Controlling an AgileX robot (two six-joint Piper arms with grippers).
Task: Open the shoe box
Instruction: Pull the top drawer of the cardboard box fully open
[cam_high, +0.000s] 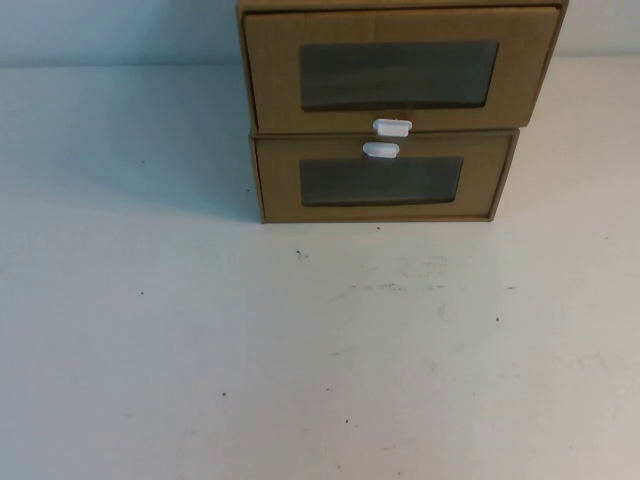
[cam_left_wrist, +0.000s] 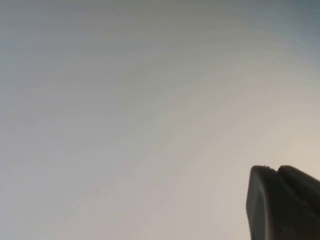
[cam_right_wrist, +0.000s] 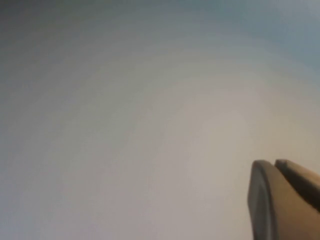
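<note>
Two brown cardboard shoe boxes stand stacked at the table's far edge, both with their fronts shut. The upper box (cam_high: 400, 70) and the lower box (cam_high: 380, 180) each have a dark window. A white pull tab (cam_high: 392, 127) sits at the upper front's bottom edge and another white tab (cam_high: 381, 150) at the lower front's top edge. Neither arm appears in the high view. My left gripper (cam_left_wrist: 274, 169) shows only in the left wrist view, fingers pressed together over a blank pale surface, holding nothing. My right gripper (cam_right_wrist: 274, 162) looks the same in the right wrist view, shut and empty.
The white table (cam_high: 300, 350) stretches in front of the boxes, marked only by small dark specks. A pale wall (cam_high: 110, 30) rises behind the table's far edge.
</note>
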